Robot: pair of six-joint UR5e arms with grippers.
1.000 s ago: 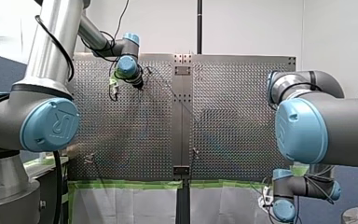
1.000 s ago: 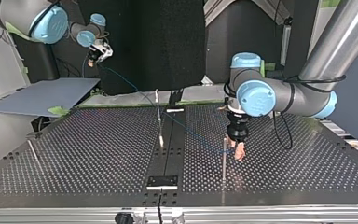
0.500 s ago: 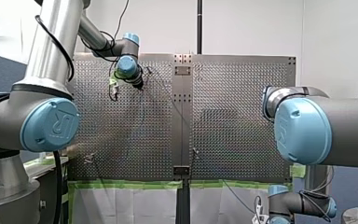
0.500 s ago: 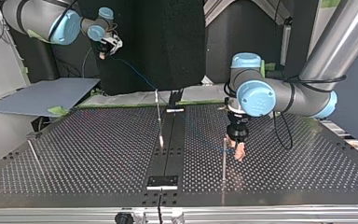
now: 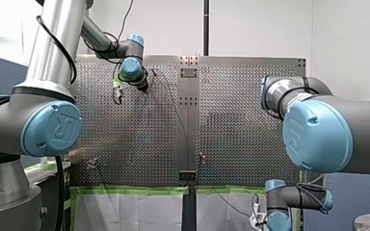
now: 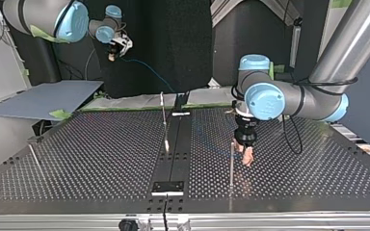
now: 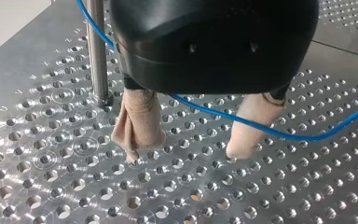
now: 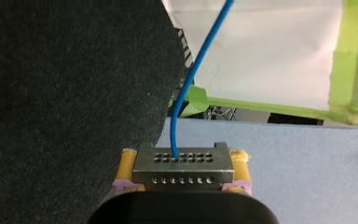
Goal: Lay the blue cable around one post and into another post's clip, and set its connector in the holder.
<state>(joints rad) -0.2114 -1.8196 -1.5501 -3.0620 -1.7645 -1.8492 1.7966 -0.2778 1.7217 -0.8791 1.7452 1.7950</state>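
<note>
Cable held, routing unfinished.
The cable (image 8: 186, 88) ran from its connector (image 8: 182, 165), clenched in my right fingers (image 8: 128, 161) off the tabletop (image 6: 77, 159) at the top view's far left, past a post (image 7: 98, 56) by my released left fingers (image 7: 140, 121); clipping and seating seemingly remained.

Three thin posts rise from the table (image 6: 77, 159): one near the top view's left edge (image 6: 33, 156), one in the middle (image 6: 164, 122), and one (image 6: 231, 166) just beside the left gripper (image 6: 247, 158). Bare plate stretches wide between them. The blue cable (image 8: 173, 135) slants through the air from the connector (image 8: 184, 165) in the right gripper (image 6: 113, 50), beyond the far edge.
</note>
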